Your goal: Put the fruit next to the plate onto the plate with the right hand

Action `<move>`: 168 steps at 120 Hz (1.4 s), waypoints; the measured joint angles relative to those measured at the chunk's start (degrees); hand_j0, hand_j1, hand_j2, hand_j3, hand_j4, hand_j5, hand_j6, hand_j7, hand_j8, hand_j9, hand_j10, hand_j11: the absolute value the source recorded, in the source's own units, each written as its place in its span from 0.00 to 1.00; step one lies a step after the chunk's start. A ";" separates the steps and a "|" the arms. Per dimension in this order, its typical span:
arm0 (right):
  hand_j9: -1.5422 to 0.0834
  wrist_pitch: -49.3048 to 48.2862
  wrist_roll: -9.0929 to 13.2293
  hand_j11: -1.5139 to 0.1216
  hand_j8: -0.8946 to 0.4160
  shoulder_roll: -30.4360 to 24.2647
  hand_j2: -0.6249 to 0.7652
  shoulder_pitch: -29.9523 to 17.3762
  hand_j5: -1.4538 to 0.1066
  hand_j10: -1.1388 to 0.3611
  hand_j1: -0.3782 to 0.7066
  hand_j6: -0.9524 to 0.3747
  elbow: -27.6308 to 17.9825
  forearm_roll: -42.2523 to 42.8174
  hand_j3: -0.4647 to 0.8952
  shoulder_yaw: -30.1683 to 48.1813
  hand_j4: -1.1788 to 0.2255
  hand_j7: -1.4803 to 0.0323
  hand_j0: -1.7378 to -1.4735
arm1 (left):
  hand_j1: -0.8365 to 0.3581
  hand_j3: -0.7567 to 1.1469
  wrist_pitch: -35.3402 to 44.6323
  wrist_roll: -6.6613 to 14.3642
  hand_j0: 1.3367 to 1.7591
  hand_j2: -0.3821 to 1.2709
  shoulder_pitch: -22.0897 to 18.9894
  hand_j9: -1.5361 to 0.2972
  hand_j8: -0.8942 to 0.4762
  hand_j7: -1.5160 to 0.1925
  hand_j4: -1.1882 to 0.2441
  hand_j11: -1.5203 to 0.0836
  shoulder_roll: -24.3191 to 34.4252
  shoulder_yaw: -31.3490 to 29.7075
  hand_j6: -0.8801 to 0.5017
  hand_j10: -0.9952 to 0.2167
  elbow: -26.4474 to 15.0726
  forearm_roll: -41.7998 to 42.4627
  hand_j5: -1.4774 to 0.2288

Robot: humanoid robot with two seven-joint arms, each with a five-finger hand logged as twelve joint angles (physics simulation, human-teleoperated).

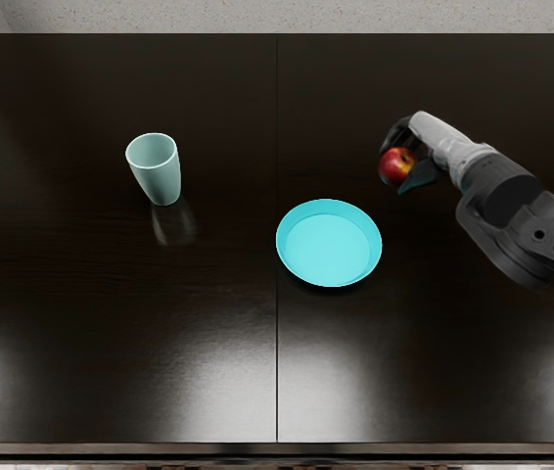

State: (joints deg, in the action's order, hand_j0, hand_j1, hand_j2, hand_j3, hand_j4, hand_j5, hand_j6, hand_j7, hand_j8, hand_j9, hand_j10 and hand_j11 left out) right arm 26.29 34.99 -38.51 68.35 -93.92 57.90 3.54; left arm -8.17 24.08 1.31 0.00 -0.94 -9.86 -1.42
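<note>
The right hand [422,149] has its fingers [395,128] curled around the red apple [395,164]. The apple sits up and to the right of the cyan plate [328,245], near its rim but not over it. The carry should therefore run down-left toward the plate's centre. Whether the apple has left the tabletop [120,333] is unclear.

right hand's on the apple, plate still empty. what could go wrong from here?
1. The right robot hand holds the apple near its fingertips, so it could slip mid-carry.
2. The plate has a raised rim. A low carry might clip and shove it.
3. Released off-centre, the apple may roll off.
</note>
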 joint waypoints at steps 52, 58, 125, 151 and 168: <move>0.35 -0.03 0.01 0.32 0.37 10.93 0.72 1.46 0.29 0.29 0.67 0.45 1.52 -4.30 0.34 -0.48 0.46 0.35 0.32 | 0.98 0.40 0.00 0.00 0.76 0.23 0.18 0.83 0.65 0.88 0.82 0.94 0.00 0.06 0.63 0.81 0.01 0.01 0.86; 0.35 -0.01 0.00 0.32 0.37 11.43 0.71 1.29 0.29 0.29 0.67 0.44 1.50 -4.52 0.34 -0.53 0.46 0.35 0.32 | 0.98 0.40 0.00 0.00 0.76 0.23 0.18 0.83 0.65 0.88 0.82 0.94 0.00 0.06 0.63 0.81 0.01 0.01 0.86; 0.73 0.77 0.01 0.71 0.56 11.71 0.52 -2.58 0.70 0.58 0.24 0.61 0.50 -3.87 0.34 -0.23 0.69 0.75 0.31 | 0.98 0.40 0.00 0.00 0.76 0.23 0.18 0.83 0.65 0.88 0.82 0.94 0.00 0.06 0.63 0.81 0.01 0.01 0.86; 0.87 0.37 0.01 0.85 0.64 11.06 0.48 -2.51 0.85 0.70 0.10 0.68 -1.39 -5.41 0.34 1.69 0.79 0.90 0.30 | 0.98 0.40 0.00 0.00 0.76 0.23 0.18 0.83 0.65 0.88 0.82 0.94 0.00 0.06 0.63 0.81 0.01 0.01 0.86; 0.91 -2.97 0.01 0.89 0.66 9.98 0.46 -3.45 0.89 0.73 0.06 0.70 -4.60 -16.54 0.34 9.95 0.81 0.94 0.30 | 0.98 0.40 0.00 0.00 0.76 0.23 0.11 0.83 0.65 0.88 0.82 0.94 0.00 0.07 0.63 0.81 0.01 0.01 0.86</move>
State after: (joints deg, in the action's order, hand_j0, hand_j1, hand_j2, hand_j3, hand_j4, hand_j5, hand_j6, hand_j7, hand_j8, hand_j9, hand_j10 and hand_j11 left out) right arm 23.33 35.00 -28.53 64.90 -98.53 41.36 13.49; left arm -8.17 24.08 1.43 0.00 -0.87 -9.84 -1.41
